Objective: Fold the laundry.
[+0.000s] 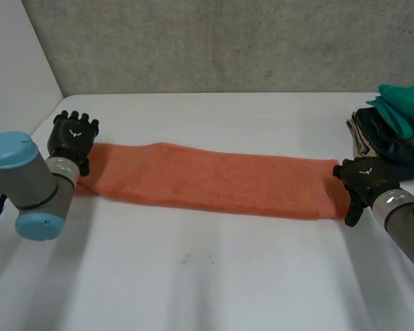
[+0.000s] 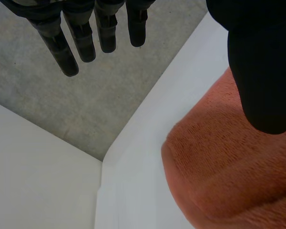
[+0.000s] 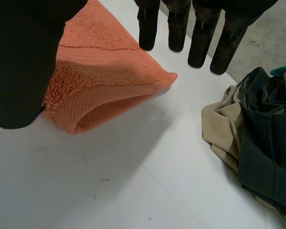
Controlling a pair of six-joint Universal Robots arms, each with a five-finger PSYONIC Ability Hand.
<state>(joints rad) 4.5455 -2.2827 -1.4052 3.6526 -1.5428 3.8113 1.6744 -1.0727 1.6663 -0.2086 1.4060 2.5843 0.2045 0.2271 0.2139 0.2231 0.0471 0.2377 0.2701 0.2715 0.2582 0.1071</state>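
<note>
An orange towel, folded into a long strip, lies across the white table. My left hand hovers over the strip's left end, fingers straight and apart from the thumb, which hangs above the towel. My right hand is at the strip's right end, open; its straight fingers and thumb stand above the folded corner without gripping it.
A pile of clothes sits at the table's right edge: a teal piece on top, dark garments and a beige one beneath, close to my right hand. Behind the table rises a grey concrete wall.
</note>
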